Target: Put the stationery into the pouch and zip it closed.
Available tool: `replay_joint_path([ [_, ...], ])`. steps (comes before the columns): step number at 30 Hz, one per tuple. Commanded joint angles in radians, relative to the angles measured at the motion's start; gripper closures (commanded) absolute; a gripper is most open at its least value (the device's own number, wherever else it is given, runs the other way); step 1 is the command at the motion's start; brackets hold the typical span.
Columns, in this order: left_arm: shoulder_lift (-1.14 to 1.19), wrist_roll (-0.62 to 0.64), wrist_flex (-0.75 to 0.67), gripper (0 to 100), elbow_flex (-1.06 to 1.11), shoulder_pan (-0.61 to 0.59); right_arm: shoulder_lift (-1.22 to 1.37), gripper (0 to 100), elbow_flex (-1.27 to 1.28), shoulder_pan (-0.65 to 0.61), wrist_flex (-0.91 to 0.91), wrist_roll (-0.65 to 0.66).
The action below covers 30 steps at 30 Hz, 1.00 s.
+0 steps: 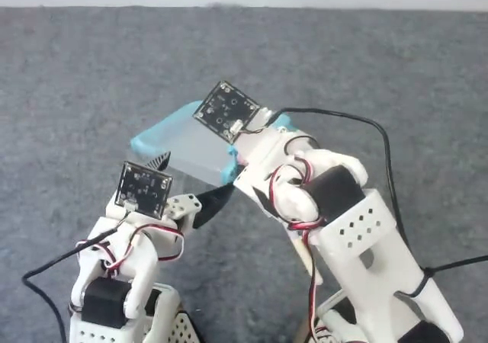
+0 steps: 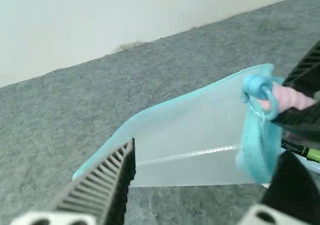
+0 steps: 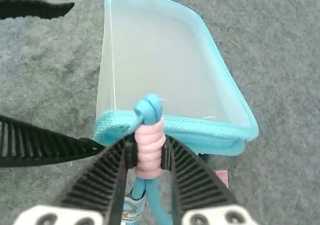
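A translucent pouch [image 1: 191, 149] with a teal zip edge hangs tilted above the grey carpet between the two arms. My right gripper [image 3: 148, 157] is shut on the pink zip pull [image 3: 148, 145], which hangs from a teal loop at the pouch's [image 3: 165, 70] end. The pull [image 2: 282, 97] also appears at the pouch's [image 2: 195, 135] corner. My left gripper [image 2: 205, 170] is open wide, its fingers [image 2: 112, 182] both on the same side of the pouch's long edge and not pressing it. A dark pen with a green band [image 2: 300, 151] pokes out beside the teal end.
Grey carpet [image 1: 91, 76] lies below the pouch, and a pale wall [image 2: 100, 15] stands beyond it. A small pink-red piece [image 3: 220, 177] lies under the pouch's end. The right arm's black cable [image 1: 381, 141] loops over the carpet.
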Motion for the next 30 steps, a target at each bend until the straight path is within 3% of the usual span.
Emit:
replay_joint_path([
  [1, -0.005, 0.018, -0.037, 59, -0.008, 0.003, -0.047, 99.2, -0.012, -0.012, -0.024, -0.015],
  [8, -0.002, -0.002, -0.098, 59, 0.051, -0.009, -0.050, 99.2, -0.008, -0.005, -0.002, -0.015],
  [16, 0.000, -0.015, -0.149, 59, 0.074, -0.169, -0.050, 99.2, 0.009, 0.038, 0.012, -0.006],
  [30, 0.002, -0.031, -0.207, 59, 0.133, -0.181, -0.051, 99.2, 0.245, 0.050, -0.056, 0.035],
])
